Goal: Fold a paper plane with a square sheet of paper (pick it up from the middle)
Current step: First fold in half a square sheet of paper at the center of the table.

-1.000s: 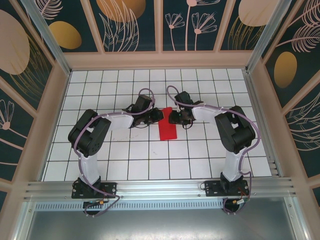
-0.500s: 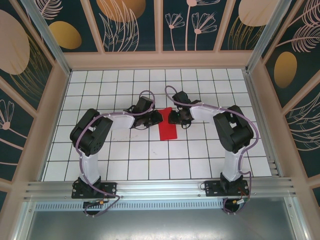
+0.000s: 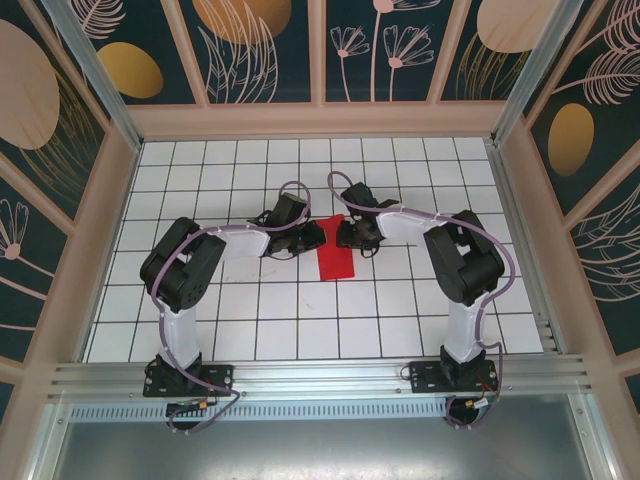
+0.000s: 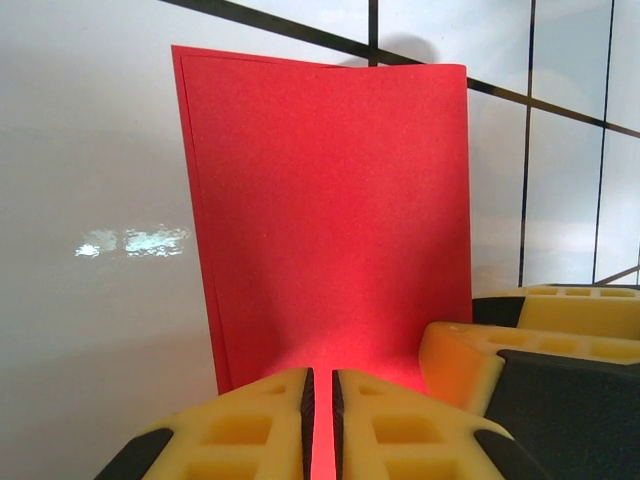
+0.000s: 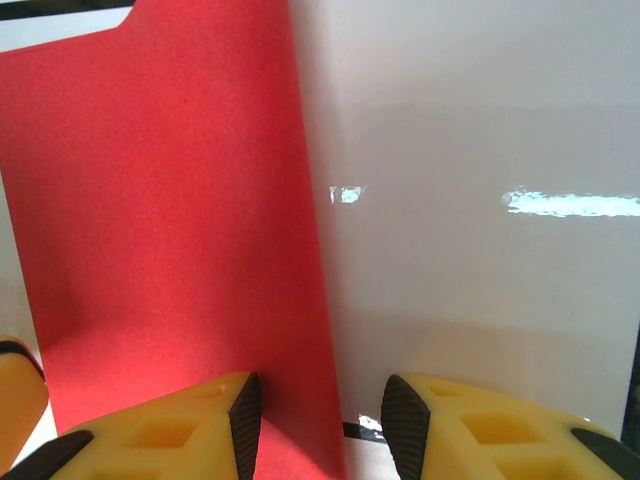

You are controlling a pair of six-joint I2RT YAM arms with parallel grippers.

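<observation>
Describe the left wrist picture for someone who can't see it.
A folded red paper lies on a white tiled table, its near end beneath the yellow fingers of the left gripper. A yellow finger of the right gripper sits at the paper's right edge.

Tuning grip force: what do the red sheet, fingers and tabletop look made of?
Red sheet: thin matte paper, probably; fine grain, layered left edge.
Fingers: yellow, likely foam or rubber; moulded pockets.
Tabletop: glossy white, tile or laminate; mirrors lights.
</observation>
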